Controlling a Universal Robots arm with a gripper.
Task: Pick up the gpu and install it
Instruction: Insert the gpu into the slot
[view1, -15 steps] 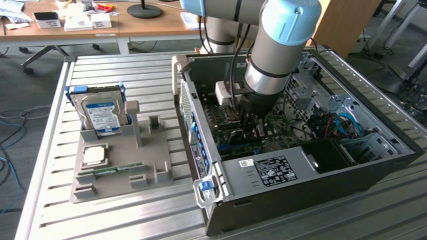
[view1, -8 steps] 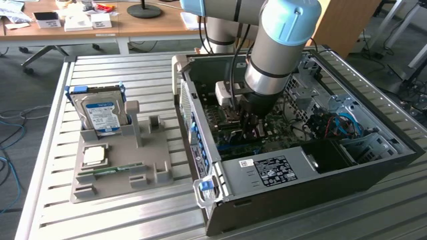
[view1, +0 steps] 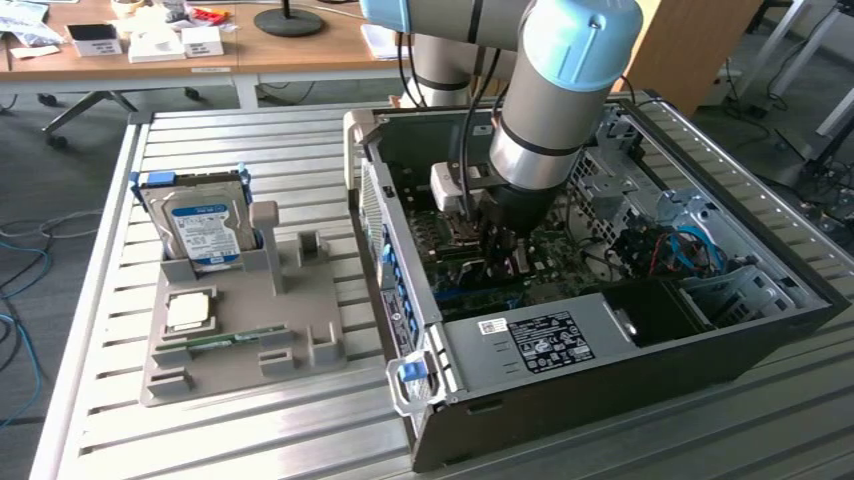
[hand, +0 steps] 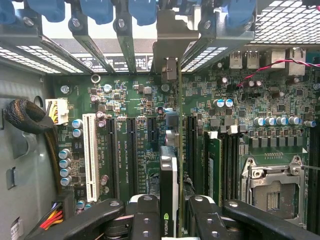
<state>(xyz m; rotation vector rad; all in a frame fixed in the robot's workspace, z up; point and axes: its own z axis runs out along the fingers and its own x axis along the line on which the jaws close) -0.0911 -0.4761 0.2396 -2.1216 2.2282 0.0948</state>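
gpu (hand: 169, 187): pinched edge-on between the two black fingers (hand: 145, 215) of the tool (hand: 172, 212), one pad on each face. Stands upright straight ahead of the fingertips, inside the open computer case (view1: 641, 345). Runs away from the tool toward the rear wall, silver bracket (hand: 167, 55) at the far end, in line with one of the rear openings. Hangs low over the motherboard (hand: 125, 100), beside the black expansion slots (hand: 131, 145); cannot tell whether its lower edge is in a slot or clear of one.

Risks, as judgement only:
- Likely to jam if pressed down with the bracket off its opening or caught on the rear frame.
- Could strain the contacts or the slot if pushed while tilted, being gripped near one end only.
- Might slide between the pads under a hard push.
- Could clip the memory stick (hand: 214, 165), upright close to one side of the tool, or the small capacitors (hand: 222, 103) beyond it, through any sideways drift.
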